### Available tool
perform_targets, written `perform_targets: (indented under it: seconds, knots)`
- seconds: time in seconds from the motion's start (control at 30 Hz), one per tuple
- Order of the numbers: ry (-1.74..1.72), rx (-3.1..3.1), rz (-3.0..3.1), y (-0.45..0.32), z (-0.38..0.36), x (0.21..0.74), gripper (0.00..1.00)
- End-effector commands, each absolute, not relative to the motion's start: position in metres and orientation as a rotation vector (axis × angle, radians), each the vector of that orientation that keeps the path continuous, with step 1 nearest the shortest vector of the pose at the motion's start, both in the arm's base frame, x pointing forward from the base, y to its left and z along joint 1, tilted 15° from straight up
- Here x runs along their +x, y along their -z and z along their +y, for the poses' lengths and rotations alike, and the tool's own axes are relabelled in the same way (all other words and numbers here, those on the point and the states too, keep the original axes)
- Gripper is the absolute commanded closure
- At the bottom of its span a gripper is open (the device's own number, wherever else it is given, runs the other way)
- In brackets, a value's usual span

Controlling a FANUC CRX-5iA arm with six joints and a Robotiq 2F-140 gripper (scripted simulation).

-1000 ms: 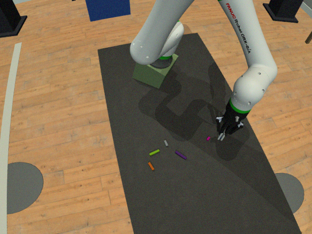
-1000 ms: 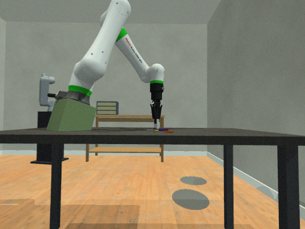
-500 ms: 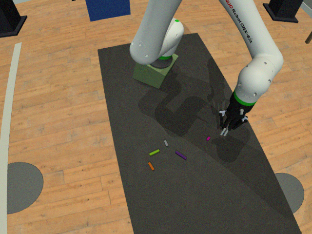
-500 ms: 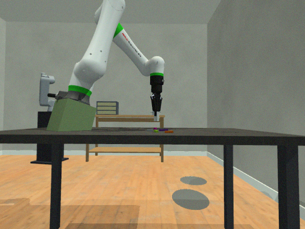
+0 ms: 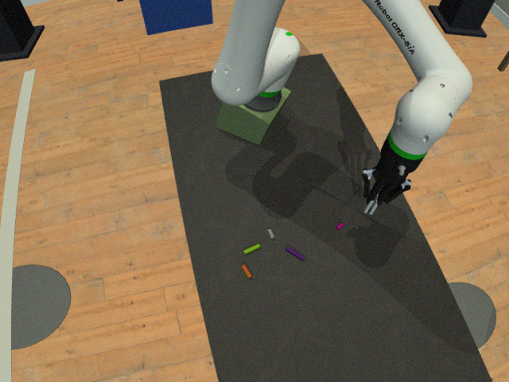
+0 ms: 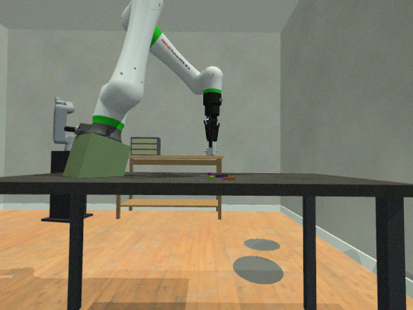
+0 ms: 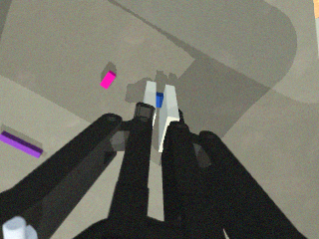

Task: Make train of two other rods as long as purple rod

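My gripper [image 5: 370, 208] [image 6: 210, 152] [image 7: 158, 98] is shut on a small blue rod [image 7: 159, 100] and holds it well above the dark table [image 5: 328, 329]. A magenta rod [image 5: 339, 225] [image 7: 108, 80] lies on the table a little to the left of the gripper. The purple rod [image 5: 295, 253] [image 7: 21, 143] [image 6: 221, 175] lies further left, near the table's middle. A grey rod [image 5: 270, 233], a lime rod [image 5: 251, 248] [image 6: 210, 177] and an orange rod [image 5: 246, 270] [image 6: 228, 178] lie apart from each other to its left. No rods touch.
The arm's green base block [image 5: 242, 121] [image 6: 96, 156] stands at the back of the table. The table's right edge runs close beside the gripper. A wooden side table [image 6: 175, 160] stands behind, off the work table.
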State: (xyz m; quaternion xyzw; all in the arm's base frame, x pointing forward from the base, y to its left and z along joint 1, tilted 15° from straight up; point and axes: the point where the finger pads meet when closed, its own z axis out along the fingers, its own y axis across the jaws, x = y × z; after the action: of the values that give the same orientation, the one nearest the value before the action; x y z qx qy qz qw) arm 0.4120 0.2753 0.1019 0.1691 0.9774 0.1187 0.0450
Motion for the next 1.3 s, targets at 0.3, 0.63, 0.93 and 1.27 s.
perform_targets:
  seconds: [0.3,0.63,0.93,1.27]
  knots:
    - [-0.374,0.797,2.945,-0.089,0.202,0.441,0.97]
    - [-0.383,0.920,2.918,-0.084,0.169,0.449,0.97]
    - [-0.383,0.920,2.918,-0.084,0.169,0.449,0.97]
    - [-0.382,0.920,2.919,-0.064,0.174,0.452,0.97]
